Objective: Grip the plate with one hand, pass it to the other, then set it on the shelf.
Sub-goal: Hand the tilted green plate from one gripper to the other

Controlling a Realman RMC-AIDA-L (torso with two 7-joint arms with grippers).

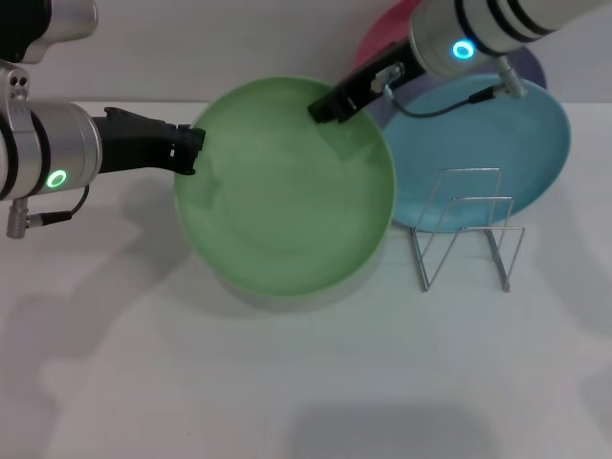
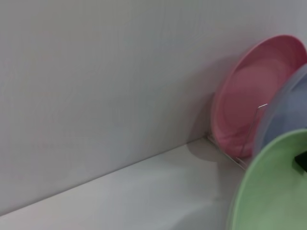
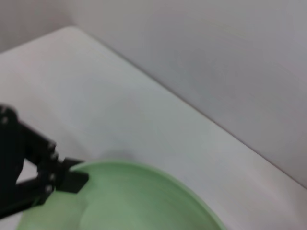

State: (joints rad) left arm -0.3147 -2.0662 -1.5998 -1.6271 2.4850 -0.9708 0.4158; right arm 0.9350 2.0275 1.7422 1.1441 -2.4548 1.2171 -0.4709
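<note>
Holding plate (image 1: 284, 186) above table (image 1: 287, 382), both grippers on its rim | left gripper (image 1: 191, 148) clamped on left edge | right gripper (image 1: 325, 107) closing on far edge | rack (image 1: 467, 229) just right of plate, blue plate (image 1: 497, 143) leaning behind it

Green plate (image 2: 273, 191) rim low, pink plate (image 2: 249, 105) & blue plate (image 2: 288, 105) upright behind, by wall.
</note>
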